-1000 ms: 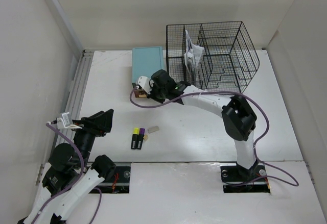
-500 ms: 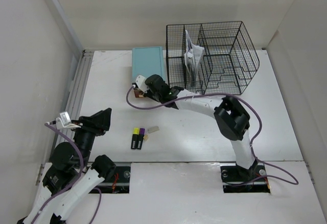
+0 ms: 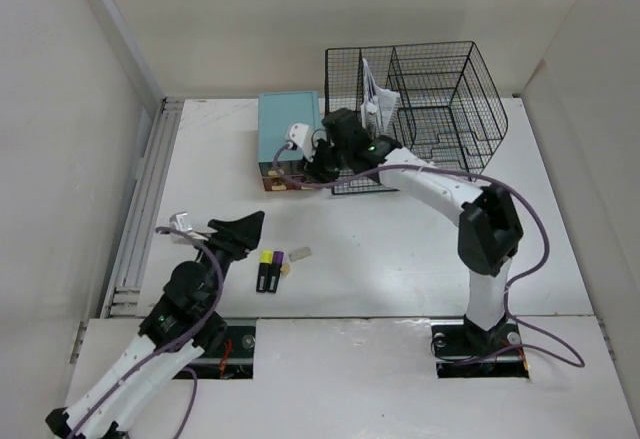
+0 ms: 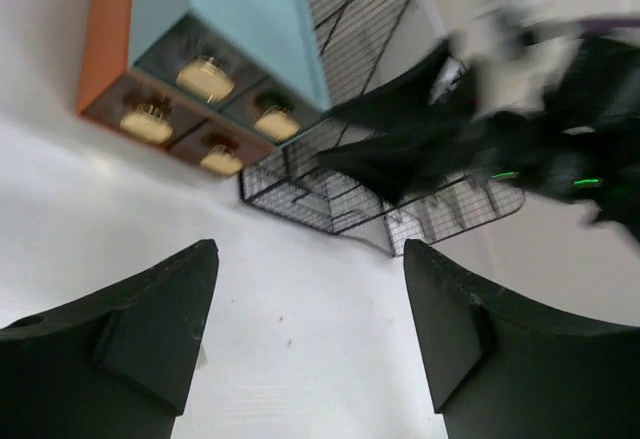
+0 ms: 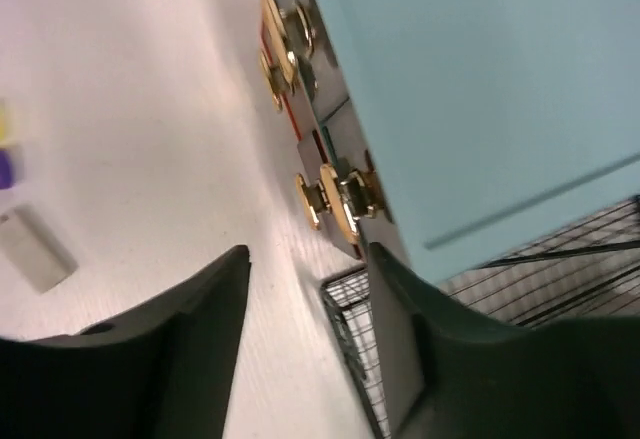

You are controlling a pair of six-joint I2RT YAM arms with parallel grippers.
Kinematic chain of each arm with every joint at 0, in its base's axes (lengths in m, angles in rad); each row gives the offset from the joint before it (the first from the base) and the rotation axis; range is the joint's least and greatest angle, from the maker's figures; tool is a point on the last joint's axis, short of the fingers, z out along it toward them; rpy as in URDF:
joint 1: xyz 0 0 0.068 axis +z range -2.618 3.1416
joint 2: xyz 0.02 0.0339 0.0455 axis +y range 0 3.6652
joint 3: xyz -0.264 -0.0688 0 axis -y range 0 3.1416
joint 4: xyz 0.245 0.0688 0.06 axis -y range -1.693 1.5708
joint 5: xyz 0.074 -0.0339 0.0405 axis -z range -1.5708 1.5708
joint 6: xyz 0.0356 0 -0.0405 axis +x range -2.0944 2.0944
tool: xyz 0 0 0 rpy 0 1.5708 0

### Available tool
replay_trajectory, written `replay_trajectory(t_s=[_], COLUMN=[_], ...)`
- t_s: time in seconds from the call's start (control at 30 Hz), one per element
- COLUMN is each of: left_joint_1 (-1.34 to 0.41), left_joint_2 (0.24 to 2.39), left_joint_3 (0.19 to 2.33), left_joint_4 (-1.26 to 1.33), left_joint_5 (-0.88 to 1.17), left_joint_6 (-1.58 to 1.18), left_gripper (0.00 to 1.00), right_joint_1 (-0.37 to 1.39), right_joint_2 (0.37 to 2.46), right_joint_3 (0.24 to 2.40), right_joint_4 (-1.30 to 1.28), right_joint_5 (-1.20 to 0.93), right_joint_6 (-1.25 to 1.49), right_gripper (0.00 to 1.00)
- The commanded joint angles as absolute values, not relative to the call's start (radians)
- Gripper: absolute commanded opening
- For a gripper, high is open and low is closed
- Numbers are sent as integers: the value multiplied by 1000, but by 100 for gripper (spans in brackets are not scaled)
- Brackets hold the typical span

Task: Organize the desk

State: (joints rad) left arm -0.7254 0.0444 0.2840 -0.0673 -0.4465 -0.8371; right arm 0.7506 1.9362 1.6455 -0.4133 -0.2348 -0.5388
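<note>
The white desk [image 3: 400,259] carries a teal-topped drawer box [image 3: 290,134] with gold knobs [image 5: 335,197] on its front. My right gripper [image 3: 318,164] hovers at the box's front right corner, between it and the rack. In the right wrist view it is open [image 5: 308,259] with nothing between its fingers. Two highlighters [image 3: 268,271], yellow-capped and purple-capped, lie mid-desk beside a small grey piece [image 3: 300,253]. My left gripper [image 3: 245,227] is just left of them, open, and holds nothing in the left wrist view [image 4: 310,259].
A black wire mesh rack [image 3: 420,109] holding papers stands at the back, right of the drawer box. A grey rail [image 3: 145,199] runs along the desk's left edge. Walls close in on the left and back.
My right gripper has opened and risen a little, near the drawer box's front right corner. My left arm has swung right toward the highlighters.
</note>
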Motion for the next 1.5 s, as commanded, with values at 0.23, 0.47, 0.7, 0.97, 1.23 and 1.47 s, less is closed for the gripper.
replay_trajectory(t_s=[0.23, 0.47, 0.7, 0.97, 1.23, 1.47], left_joint_1=[-516, -296, -250, -230, -230, -230], left_joint_2=[796, 1254, 1515, 1664, 1758, 1848], left_joint_3=[141, 219, 293, 336, 382, 403], left_joint_4=[801, 1124, 1271, 1336, 1362, 1410], left_joint_5=[-168, 78, 144, 153, 91, 48], left_joint_6=[-1022, -1062, -1083, -1094, -1103, -1114], left_gripper=[0, 45, 53, 49, 42, 41], right_joint_1=[713, 580, 529, 505, 505, 505], right_joint_2=[1531, 1470, 1448, 1457, 1466, 1476], right_joint_3=[1618, 1578, 1545, 1536, 1536, 1536], right_joint_4=[-290, -245, -199, -179, -170, -170], right_joint_5=[-337, -560, -633, -710, -732, -742], right_joint_6=[-408, -282, -226, -169, -160, -147], right_gripper=[100, 46, 46, 46, 46, 46])
